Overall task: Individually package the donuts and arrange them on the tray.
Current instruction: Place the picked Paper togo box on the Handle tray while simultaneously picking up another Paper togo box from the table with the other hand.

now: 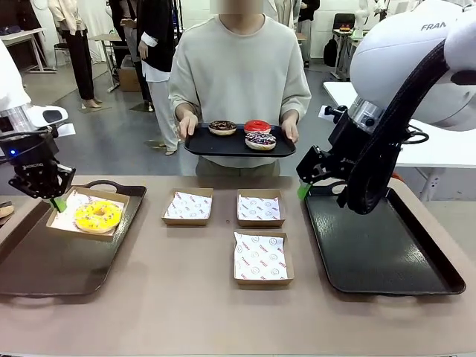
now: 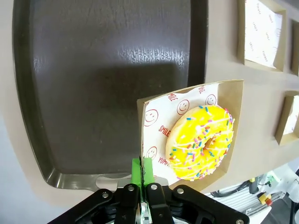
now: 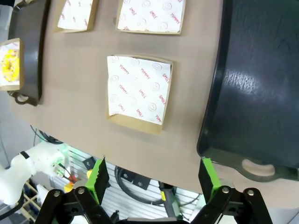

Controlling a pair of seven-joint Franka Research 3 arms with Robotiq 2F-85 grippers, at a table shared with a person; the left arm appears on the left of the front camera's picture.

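Note:
My left gripper (image 1: 56,198) (image 2: 141,169) is shut on the corner of a brown cardboard box (image 1: 115,199) (image 2: 229,93) lined with printed paper. In the box lies the yellow-iced donut (image 1: 97,216) (image 2: 201,142) with coloured sprinkles. The box is over the far part of the left dark tray (image 1: 67,260) (image 2: 93,70). It does not rest there; I hold it up off the tray. A person at the far side holds a black tray (image 1: 204,145) carrying a chocolate donut (image 1: 222,127), a red donut (image 1: 257,126) and a dark white-sprinkled donut (image 1: 260,140). My right gripper (image 1: 305,190) (image 3: 154,176) hangs open and empty.
Three empty paper-lined boxes lie mid-table: two in a far row (image 1: 188,207) (image 1: 260,207) and one nearer (image 1: 260,258) (image 3: 138,93). An empty dark tray (image 1: 387,245) (image 3: 261,70) lies at the right, just beside my right gripper.

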